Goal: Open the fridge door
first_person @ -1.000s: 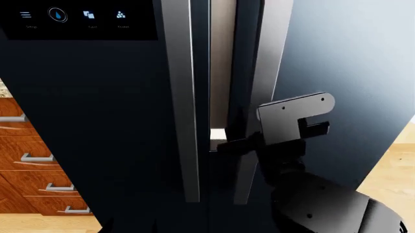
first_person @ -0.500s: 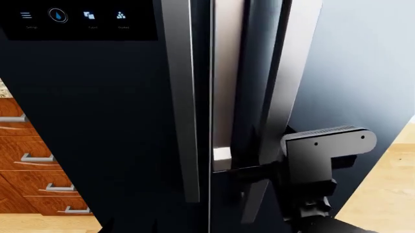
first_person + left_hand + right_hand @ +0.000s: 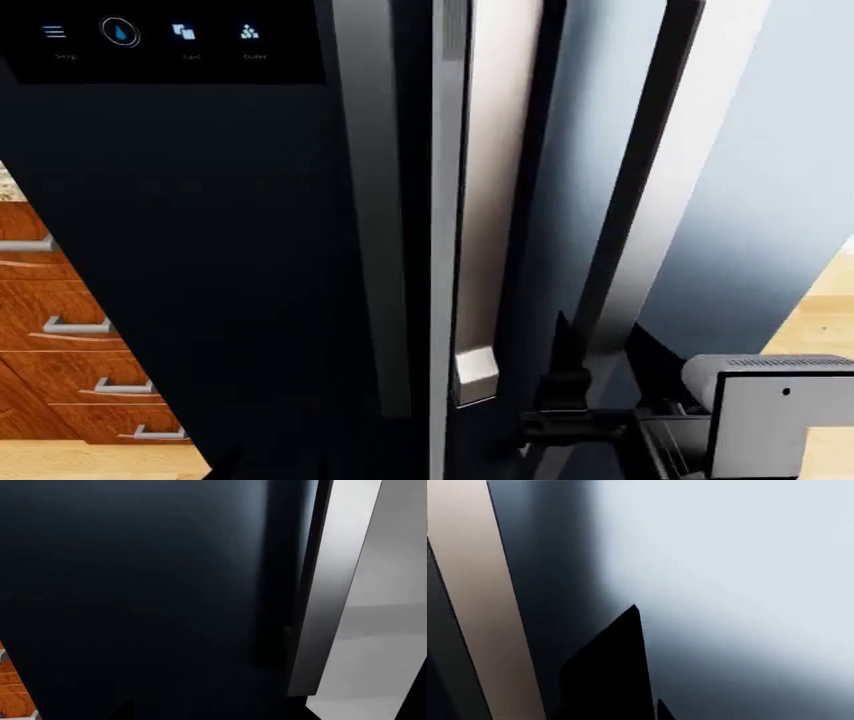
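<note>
Head view gives me the most to work with. I see the fridge door (image 3: 787, 170) on the right, standing ajar, its glossy black face angled away from the fridge body so a pale strip of the interior edge (image 3: 497, 170) shows in the gap. Its long grey bar handle (image 3: 654, 200) runs down the door's near edge. To the left is the other black door (image 3: 187, 250), shut, with its own bar handle (image 3: 374, 200) and a small touch panel (image 3: 147, 35) of white-blue icons at the top. Brown wooden drawers (image 3: 54, 350) with silver handles show at the far left, partly cut off by the frame.

My right gripper (image 3: 567, 400) sits low at the bottom right, just at the lower end of the door handle. Its dark fingers merge with the black door and shadow, so I cannot tell how far apart they are or whether they hold the handle. The grey wrist block (image 3: 774, 410) behind it is cut off by the frame.

Right wrist view shows only the door's glossy face (image 3: 727, 580), a tan strip and a black wedge I cannot identify. Left wrist view shows a dark door panel (image 3: 133, 600) and a grey edge; only the dark fingertips of my left gripper show, at the bottom edge there and at the bottom left of the head view.
</note>
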Robot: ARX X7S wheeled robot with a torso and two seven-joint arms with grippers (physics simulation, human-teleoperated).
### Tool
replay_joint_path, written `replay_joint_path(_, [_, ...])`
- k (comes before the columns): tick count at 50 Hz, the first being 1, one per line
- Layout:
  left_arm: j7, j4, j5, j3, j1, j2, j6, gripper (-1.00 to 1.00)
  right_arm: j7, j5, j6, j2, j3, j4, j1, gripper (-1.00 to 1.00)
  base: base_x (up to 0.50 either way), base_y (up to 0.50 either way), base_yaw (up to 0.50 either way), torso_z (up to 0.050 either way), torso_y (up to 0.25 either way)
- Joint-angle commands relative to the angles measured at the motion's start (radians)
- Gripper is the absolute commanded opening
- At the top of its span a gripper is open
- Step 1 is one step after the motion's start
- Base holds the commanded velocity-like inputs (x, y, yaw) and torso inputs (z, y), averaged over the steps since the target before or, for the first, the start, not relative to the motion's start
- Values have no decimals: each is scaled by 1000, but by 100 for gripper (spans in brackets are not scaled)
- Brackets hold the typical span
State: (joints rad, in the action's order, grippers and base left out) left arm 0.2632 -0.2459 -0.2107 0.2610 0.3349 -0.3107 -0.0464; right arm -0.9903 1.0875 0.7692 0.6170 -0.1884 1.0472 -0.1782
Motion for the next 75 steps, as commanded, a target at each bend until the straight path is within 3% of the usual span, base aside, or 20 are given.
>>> replay_joint_path(1, [2, 2, 0, 5, -2, -4, -2, 100, -170, -141, 82, 136, 75, -9, 239, -100, 0, -4, -8, -11, 0])
replay_joint_path(14, [9, -1, 1, 10, -3, -7, 1, 100, -147, -200, -92, 191, 214, -52, 481, -100, 0, -5, -8, -3, 0])
replay_joint_path(26, [12, 4, 0, 14, -5, -10, -2, 100, -100, -251, -246, 189, 424, -57, 786, -100, 0, -7, -7, -4, 0])
replay_joint_path(29, [13, 3, 1, 16, -5, -11, -1, 100, -44, -276, -312, 113, 587, -57, 960, -100, 4, -7, -7, -4, 0])
replay_joint_path(33, [14, 5, 1, 18, -5, -13, -2, 100, 113, -331, -223, -63, 712, -51, 961, -100, 0, -7, -7, -2, 0])
replay_joint_path(37, [14, 7, 1, 19, -6, -13, -4, 100, 207, -369, -186, -157, 779, -49, 958, -100, 3, -7, -6, -3, 0])
replay_joint_path(57, [21, 7, 0, 26, -9, -19, -3, 100, 454, -461, -176, -400, 976, -121, 953, -100, 3, -6, -5, -3, 0])
replay_joint_path(75, [25, 2, -4, 32, -12, -24, 1, 100, 711, -482, -177, -615, 1280, -155, 960, -100, 1, -4, -4, -2, 0])
